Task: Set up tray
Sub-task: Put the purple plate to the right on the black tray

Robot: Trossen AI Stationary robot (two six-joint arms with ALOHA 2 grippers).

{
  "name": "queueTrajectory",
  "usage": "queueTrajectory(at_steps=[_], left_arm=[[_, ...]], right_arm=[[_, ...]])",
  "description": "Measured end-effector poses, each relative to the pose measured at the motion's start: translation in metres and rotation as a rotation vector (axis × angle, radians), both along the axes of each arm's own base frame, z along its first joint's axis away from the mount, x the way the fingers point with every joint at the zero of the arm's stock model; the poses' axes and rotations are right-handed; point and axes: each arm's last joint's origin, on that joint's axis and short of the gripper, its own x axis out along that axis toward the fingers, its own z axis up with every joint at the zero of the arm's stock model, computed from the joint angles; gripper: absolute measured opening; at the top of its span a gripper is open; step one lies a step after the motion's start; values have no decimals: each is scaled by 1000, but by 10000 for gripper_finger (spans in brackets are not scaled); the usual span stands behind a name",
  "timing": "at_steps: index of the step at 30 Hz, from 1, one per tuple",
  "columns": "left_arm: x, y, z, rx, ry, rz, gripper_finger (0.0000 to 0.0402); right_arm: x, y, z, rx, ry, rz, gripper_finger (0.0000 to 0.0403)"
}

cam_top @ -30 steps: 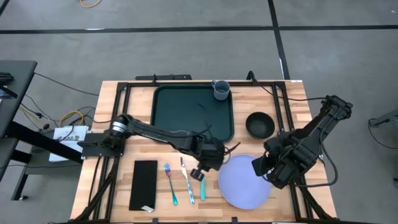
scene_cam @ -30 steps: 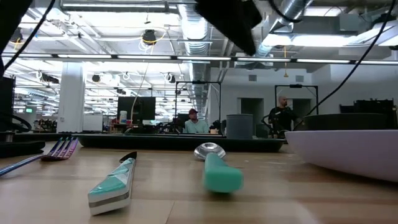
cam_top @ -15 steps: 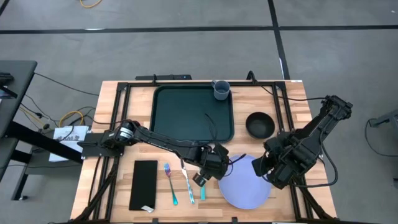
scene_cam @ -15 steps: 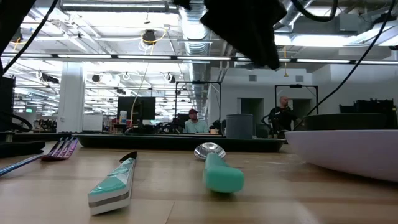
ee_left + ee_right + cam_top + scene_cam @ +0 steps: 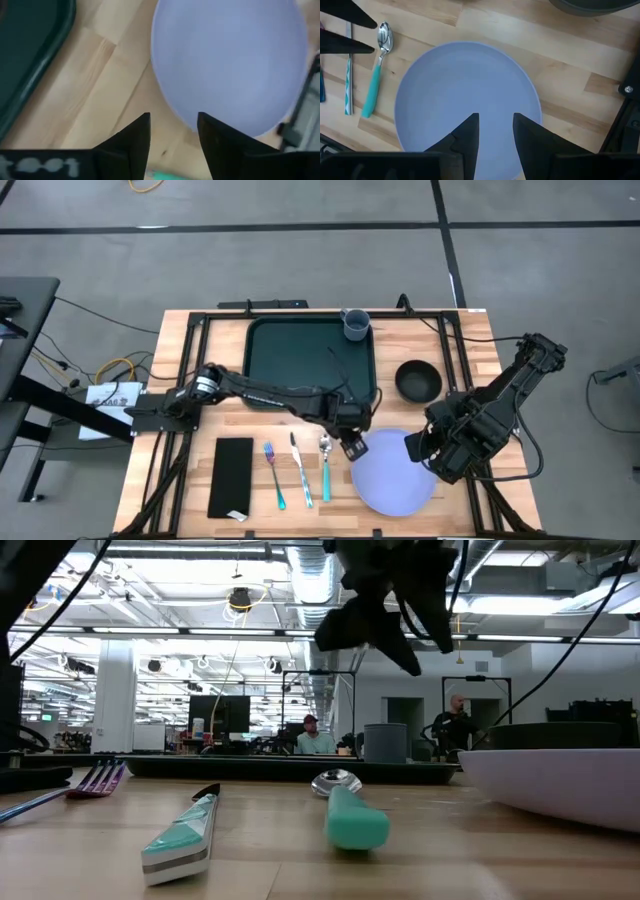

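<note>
Wooden table (image 5: pixel 200 350) holds the tray (image 5: pixel 300 365); bright ceiling-lit room behind

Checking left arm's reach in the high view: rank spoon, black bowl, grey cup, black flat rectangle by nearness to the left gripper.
Measured from the left gripper, at the lavender plate's edge:
1. Spoon, just beside it, in the cutlery row.
2. Black bowl, on the right arm's side.
3. Grey cup at the tray's far corner and black flat rectangle past the cutlery: too close to call.

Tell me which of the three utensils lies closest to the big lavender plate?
The teal-handled spoon. It lies right beside the plate; the knife and fork sit farther away.
</note>
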Motion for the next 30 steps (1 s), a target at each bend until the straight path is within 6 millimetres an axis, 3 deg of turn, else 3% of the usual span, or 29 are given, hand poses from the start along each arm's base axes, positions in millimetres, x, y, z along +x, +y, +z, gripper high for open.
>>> queueTrajectory(at_steps=[5,17,26,30], left_arm=[[4,8,-11,-73,-12,53,146],[7,3,-44,-121,-17,42,145],[18,-5,-88,-255,58,21,145],[20,-6,-96,-270,66,19,145]], right_arm=[[0,0,0,-1,0,0,113],[0,0,0,-4,-3,0,113],[0,-1,0,-11,4,-1,113],[0,-2,0,-14,6,-5,113]])
